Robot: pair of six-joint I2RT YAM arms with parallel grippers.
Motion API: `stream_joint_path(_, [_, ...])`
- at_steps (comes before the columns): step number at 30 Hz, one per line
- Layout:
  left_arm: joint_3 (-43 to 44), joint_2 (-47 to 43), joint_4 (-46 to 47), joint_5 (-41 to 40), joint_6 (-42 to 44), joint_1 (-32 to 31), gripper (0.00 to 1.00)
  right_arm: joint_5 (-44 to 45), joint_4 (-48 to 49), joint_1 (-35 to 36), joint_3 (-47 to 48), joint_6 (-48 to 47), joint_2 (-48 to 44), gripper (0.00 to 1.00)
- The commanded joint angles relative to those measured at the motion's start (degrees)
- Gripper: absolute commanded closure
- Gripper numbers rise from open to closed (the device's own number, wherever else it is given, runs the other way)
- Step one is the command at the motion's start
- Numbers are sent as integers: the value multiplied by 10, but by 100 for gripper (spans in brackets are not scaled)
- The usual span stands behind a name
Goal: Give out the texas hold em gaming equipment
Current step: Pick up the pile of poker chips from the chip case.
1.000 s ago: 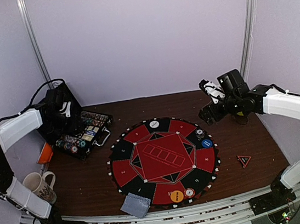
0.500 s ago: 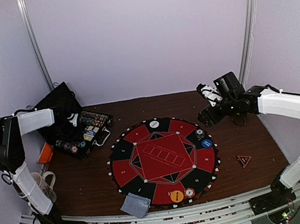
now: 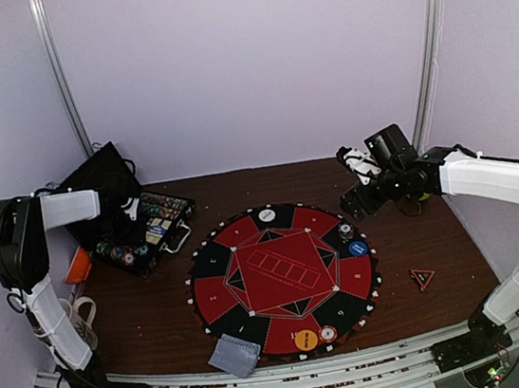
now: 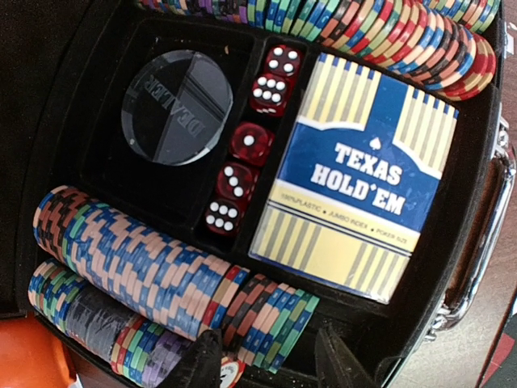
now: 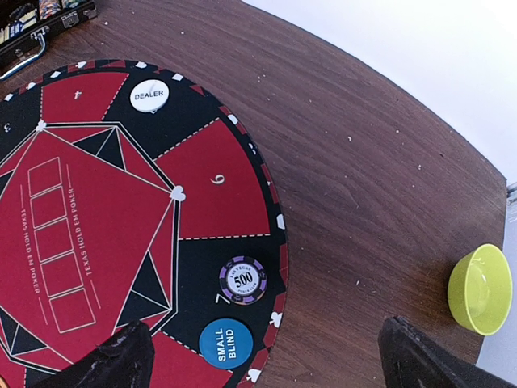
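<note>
Backdrop: pale lilac walls are closing round the brown bench (image 3: 419, 240) on three sides.
Left jaws: I am holding them part-open and empty, fingers (image 4: 202, 364) hovering over the near chip row (image 4: 137, 259) in the open case (image 3: 145, 230).
Right jaws: I am spreading them wide with nothing between, fingers (image 5: 113, 364) hanging above the right side of the round mat (image 3: 279, 273).
Inside the case: the Texas Hold'em card box (image 4: 355, 182), red dice (image 4: 250, 141) and dark dealer disc (image 4: 174, 105) are sitting in the middle wells, between chip rows.
On the mat: the white dealer button (image 5: 149, 94), purple 500 chip (image 5: 242, 280) and blue small blind button (image 5: 226, 343) are lying in outer segments; an orange button (image 3: 305, 339) is resting at the near side, with grey-blue cards (image 3: 235, 355) overlapping the near rim.
Risk, left: the chips are packed tight on edge, so I am judging that a shallow pinch could fan them out or drag neighbours along.
Risk, right: my wide fingers are flanking the 500 chip and small blind button; dropping carelessly could knock either out of its segment.
Edges: the case wall and handle are crowding my left approach; a yellow-green bowl (image 5: 479, 288) is sitting near the bench's right edge.
Open room: bare wood is showing between case and mat, and to the mat's right.
</note>
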Motion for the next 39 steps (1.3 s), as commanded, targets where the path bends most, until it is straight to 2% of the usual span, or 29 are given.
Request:
stream_joint_path(1, [2,15,37,25,18,1,60,9,-8,2,8,-3,0,0])
stream_joint_path(8, [-31,-5,47,48,28,-14,62,12,-11,2,12,-3,0,0])
stream_joint_path(15, [-55,-18,51,26,25,-20,61,5,-12,2,12,-5,2,0])
stream_joint_path(17, [-50,-14,49,2,27,-21,61,-2,-12,2,13,-5,4,0])
stream_joint_path(21, [-27,-6,41,6,30,-22,61,-4,-15,3,13,-6,8,0])
stream_joint_path(28, [-5,22,28,-25,50,-21,50,-3,-16,2,17,-11,9,0])
stream_joint_path(32, [-1,35,27,-8,52,-20,47,-3,-16,2,21,-13,10,0])
stream_joint_path(39, [-7,36,28,37,55,-23,47,0,-19,2,23,-16,12,0])
